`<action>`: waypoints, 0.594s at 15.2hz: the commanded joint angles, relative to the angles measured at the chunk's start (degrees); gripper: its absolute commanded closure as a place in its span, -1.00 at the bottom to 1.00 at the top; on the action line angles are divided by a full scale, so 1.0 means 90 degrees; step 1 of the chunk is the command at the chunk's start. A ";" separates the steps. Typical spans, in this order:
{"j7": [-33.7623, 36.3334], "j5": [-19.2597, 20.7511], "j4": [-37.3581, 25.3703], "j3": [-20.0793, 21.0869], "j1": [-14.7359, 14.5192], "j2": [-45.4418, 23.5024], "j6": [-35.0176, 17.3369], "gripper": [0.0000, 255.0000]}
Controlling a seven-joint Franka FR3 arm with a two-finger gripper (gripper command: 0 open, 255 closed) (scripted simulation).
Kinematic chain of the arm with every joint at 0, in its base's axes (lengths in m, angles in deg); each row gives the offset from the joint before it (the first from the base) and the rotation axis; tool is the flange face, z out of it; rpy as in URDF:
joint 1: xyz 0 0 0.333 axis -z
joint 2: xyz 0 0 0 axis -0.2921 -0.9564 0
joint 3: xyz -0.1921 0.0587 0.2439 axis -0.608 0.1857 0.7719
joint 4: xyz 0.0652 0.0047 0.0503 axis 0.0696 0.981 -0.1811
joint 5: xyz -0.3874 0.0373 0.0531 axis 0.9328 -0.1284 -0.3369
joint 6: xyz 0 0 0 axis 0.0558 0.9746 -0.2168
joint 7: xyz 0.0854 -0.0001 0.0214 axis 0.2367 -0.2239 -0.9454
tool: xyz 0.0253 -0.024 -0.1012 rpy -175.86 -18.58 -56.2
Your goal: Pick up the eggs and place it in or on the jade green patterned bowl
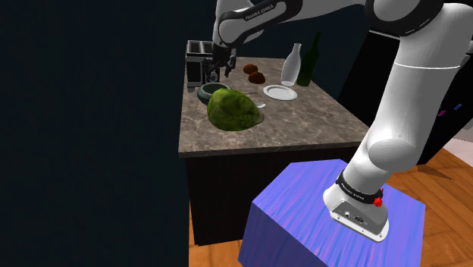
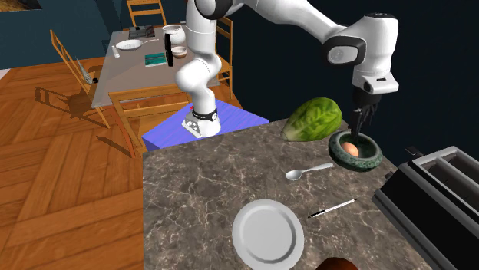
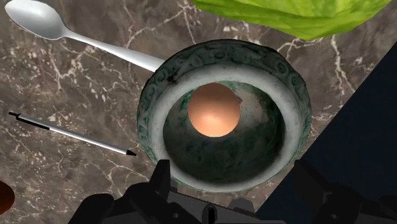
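A brown egg (image 3: 214, 109) lies inside the dark green patterned bowl (image 3: 153, 108), resting on its bottom. The bowl stands near the counter's edge, beside a big green leafy vegetable (image 3: 299, 16). My gripper (image 3: 234, 181) hangs straight above the bowl, open, with its fingers apart and touching nothing. In the second exterior view the gripper (image 2: 361, 126) is just over the bowl (image 2: 341, 159), with the egg (image 2: 349, 146) showing under it. In the shoulder view the gripper (image 1: 218, 74) hovers above the bowl (image 1: 208, 92) at the counter's far left.
On the marble counter lie a spoon (image 2: 305, 171), a pen (image 2: 332, 208) and a white plate (image 2: 267, 232). A toaster (image 2: 437, 192) stands close to the bowl. Two bottles (image 1: 292, 64) and brown lumps (image 1: 255, 73) sit at the far end. The leafy vegetable (image 2: 313, 119) borders the bowl.
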 commanded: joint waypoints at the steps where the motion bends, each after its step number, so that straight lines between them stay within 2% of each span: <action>1: -0.0022 -0.0022 -0.0112 0.0012 -0.0009 0.0194 0.0308 -1.00; 2: -0.0027 -0.0030 -0.0158 0.0018 -0.0016 0.0283 0.0444 -1.00; 9: -0.0027 -0.0030 -0.0158 0.0018 -0.0016 0.0283 0.0444 -1.00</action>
